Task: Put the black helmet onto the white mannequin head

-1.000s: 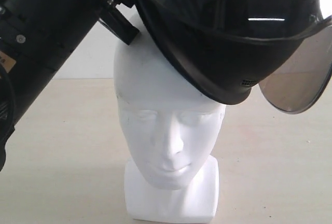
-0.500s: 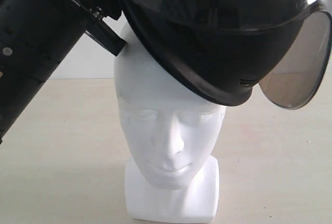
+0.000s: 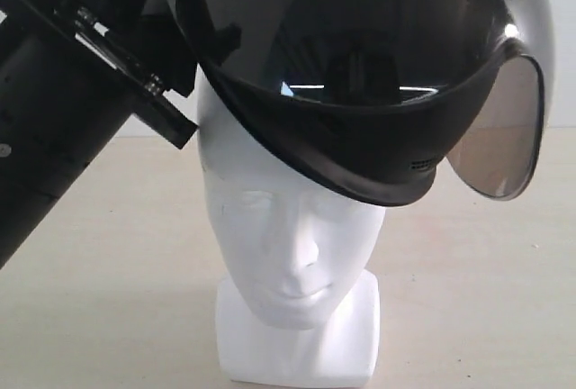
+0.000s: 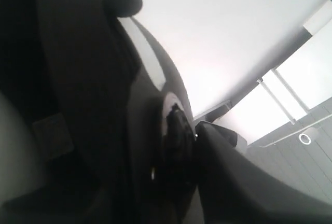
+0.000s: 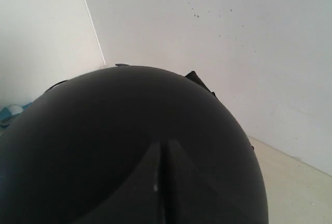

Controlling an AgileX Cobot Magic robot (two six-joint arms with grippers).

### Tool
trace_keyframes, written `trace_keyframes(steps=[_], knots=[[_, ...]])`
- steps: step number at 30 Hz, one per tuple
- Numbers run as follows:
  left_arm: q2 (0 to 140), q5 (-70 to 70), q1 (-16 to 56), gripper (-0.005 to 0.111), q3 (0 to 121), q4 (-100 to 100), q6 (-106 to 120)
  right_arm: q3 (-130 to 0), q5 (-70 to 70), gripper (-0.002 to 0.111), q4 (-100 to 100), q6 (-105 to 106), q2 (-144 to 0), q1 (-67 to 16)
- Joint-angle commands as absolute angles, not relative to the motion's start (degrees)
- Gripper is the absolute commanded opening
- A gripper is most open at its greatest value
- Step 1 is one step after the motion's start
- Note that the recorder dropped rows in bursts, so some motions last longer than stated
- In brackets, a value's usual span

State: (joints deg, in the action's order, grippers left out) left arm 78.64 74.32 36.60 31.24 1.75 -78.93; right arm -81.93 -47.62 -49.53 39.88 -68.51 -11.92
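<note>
The black helmet (image 3: 360,65) sits tilted on top of the white mannequin head (image 3: 288,236), its rim low over the brow on one side. Its smoky visor (image 3: 499,137) hangs off to the right. The head faces the camera on its blocky neck base (image 3: 360,339). My left gripper (image 3: 180,105) comes in from the upper left and is shut on the helmet's rim; up close, the left gripper (image 4: 189,130) pinches the dark shell (image 4: 88,79). My right gripper (image 5: 163,149) has its fingers pressed together, lying against the helmet's dome (image 5: 104,130). It is hidden in the exterior view.
The mannequin stands on a pale beige table (image 3: 477,299) in front of a white wall (image 3: 162,101). The thick black left arm (image 3: 54,137) fills the upper left of the exterior view.
The helmet has rocked towards the camera, showing more of its glossy dome, and the visor has swung left and lower. The left arm has shifted left and down.
</note>
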Motion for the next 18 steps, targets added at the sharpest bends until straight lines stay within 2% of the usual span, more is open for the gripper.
trace_keyframes(steps=[1,18], knots=[[78.51,69.96,36.6,0.004,27.38,0.83,-74.85,-81.94,-48.48,0.0,-48.86,39.53,-68.65,-12.08],[70.63,69.96,36.6,0.004,15.86,-9.45,-69.05,-81.83,-48.46,0.0,-39.65,34.51,-71.48,-17.95]])
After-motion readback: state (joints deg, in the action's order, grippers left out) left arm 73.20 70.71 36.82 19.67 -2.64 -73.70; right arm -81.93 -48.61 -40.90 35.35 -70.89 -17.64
